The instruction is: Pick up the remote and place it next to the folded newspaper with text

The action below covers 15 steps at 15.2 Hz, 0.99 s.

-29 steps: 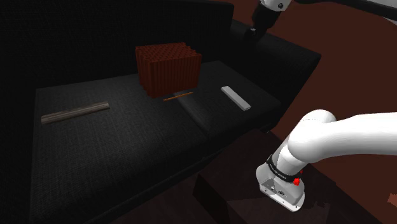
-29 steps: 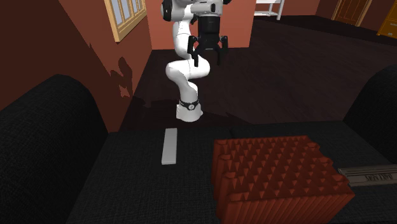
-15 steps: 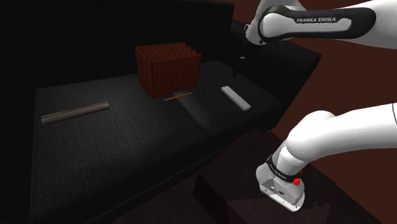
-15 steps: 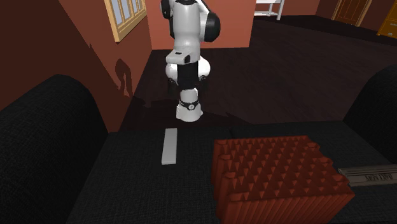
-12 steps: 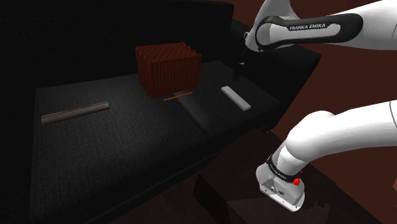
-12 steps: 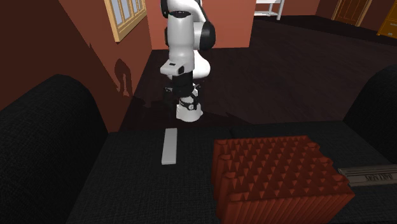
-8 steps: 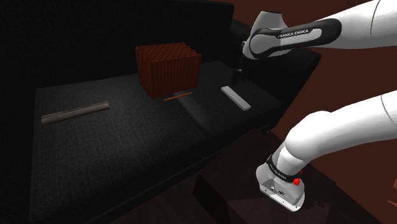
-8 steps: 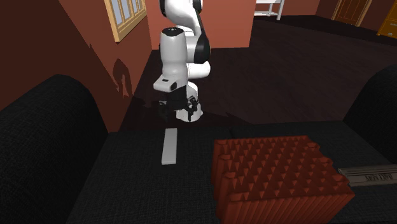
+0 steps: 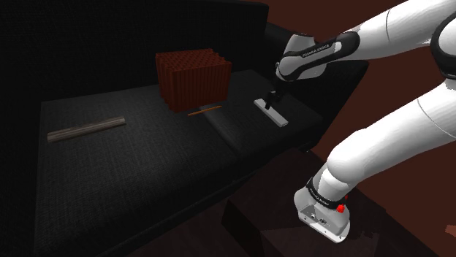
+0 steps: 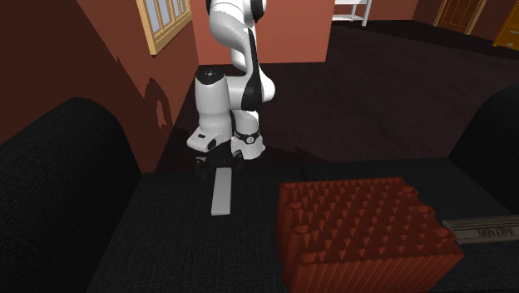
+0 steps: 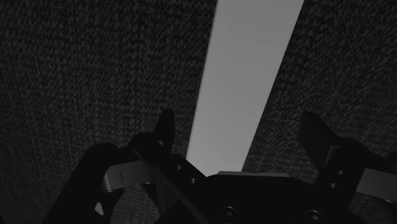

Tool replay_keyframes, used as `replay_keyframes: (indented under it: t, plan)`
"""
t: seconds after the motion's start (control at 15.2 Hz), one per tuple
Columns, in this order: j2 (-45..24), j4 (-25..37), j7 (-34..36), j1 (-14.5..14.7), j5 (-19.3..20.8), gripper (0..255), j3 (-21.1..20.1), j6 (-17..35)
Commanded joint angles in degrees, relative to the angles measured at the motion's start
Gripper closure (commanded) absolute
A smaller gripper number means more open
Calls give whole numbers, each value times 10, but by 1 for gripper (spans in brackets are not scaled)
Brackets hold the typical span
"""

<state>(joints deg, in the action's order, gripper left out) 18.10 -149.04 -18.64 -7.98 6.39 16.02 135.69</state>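
The remote (image 9: 269, 113), a flat pale grey bar, lies on the black sofa (image 9: 146, 168) seat, right of centre in the shoulder view and left of centre in the second exterior view (image 10: 221, 191). The gripper (image 9: 275, 98) hangs low over the remote's end nearest the arm. In the wrist view its fingers (image 11: 164, 130) stand wide apart on either side of the remote (image 11: 245, 89), with dark cushion showing between each finger and the bar. A red-brown spiked block (image 9: 193, 78) sits at upper centre of the shoulder view. The folded newspaper (image 9: 86, 129) lies well apart from the remote, at the left of that view.
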Motion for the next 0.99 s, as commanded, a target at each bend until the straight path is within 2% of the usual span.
replay_keyframes:
  t: [0.0, 0.26, 0.79, 0.86, 0.92]
  plan:
    - [-14, -5, -3, 1, -2, 0, 3, 19]
    - [-46, -16, -9, 4, -9, 0, 8, 61]
    - [-46, -16, -9, 4, -9, 0, 8, 61]
    - [-46, -16, -9, 4, -9, 255, 8, 61]
    - [-46, -16, -9, 4, -9, 255, 8, 61]
